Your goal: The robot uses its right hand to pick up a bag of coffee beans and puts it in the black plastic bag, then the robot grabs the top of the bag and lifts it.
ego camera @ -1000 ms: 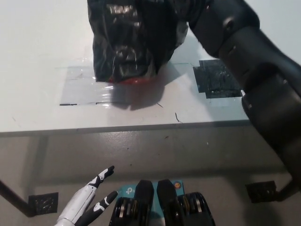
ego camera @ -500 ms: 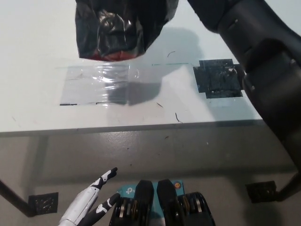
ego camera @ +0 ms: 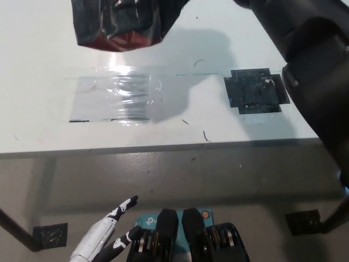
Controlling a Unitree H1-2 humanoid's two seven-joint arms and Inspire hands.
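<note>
Now the black plastic bag (ego camera: 122, 22) hangs at 11 o'clock above the tabletop (ego camera: 43, 82) — red showing underneath; right hand's grip out of view. White left hand (ego camera: 106, 237) rests at 7 o'clock, fingers spread — empty.

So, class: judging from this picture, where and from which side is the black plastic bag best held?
Grip the black plastic bag at its top, coming from above. It hangs clear of the white table with its load, showing red, low in the bottom. The top lies outside the picture, so the grip itself cannot be seen.
</note>
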